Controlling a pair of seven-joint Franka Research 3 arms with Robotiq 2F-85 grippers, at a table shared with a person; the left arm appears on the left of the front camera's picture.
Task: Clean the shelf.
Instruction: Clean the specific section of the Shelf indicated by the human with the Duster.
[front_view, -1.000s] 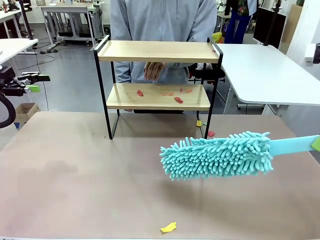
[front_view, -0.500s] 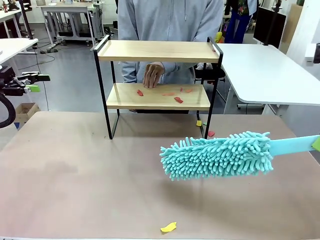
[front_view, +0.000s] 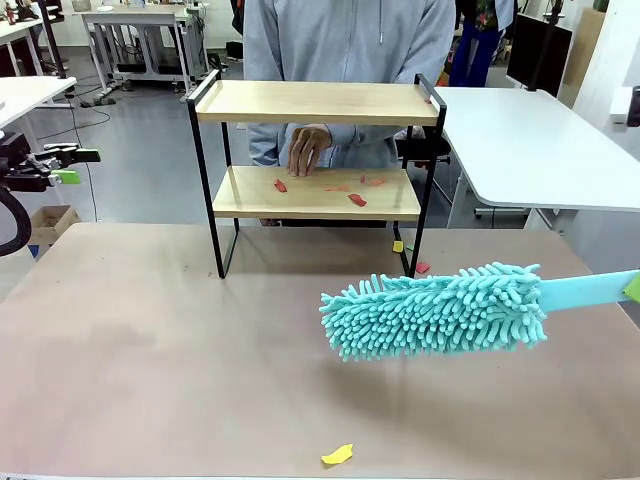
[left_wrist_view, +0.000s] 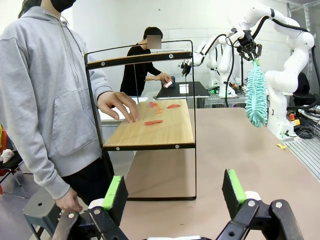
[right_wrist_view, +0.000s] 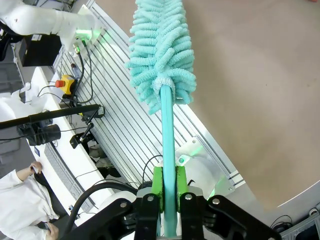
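Bright, even light from overhead fills all 3 views, so my counter (front_view: 150, 350) carries only a faint, soft-edged shadow beneath the duster (front_view: 435, 310), and the shelf (front_view: 315, 102) boards look evenly lit. The front view is crisp. My 2 wrist views bow straight lines toward their edges; a green lamp (right_wrist_view: 85, 34) glows by the rails (right_wrist_view: 125, 115) in the right one.

The right arm (left_wrist_view: 299, 50) is white, with rounded links and black cables along it. The left gripper (left_wrist_view: 174, 189) has 2 black fingers with green pads (left_wrist_view: 114, 192) and silver screws. The person (left_wrist_view: 45, 100) wears a grey long-sleeved hooded sweatshirt with a front pocket.
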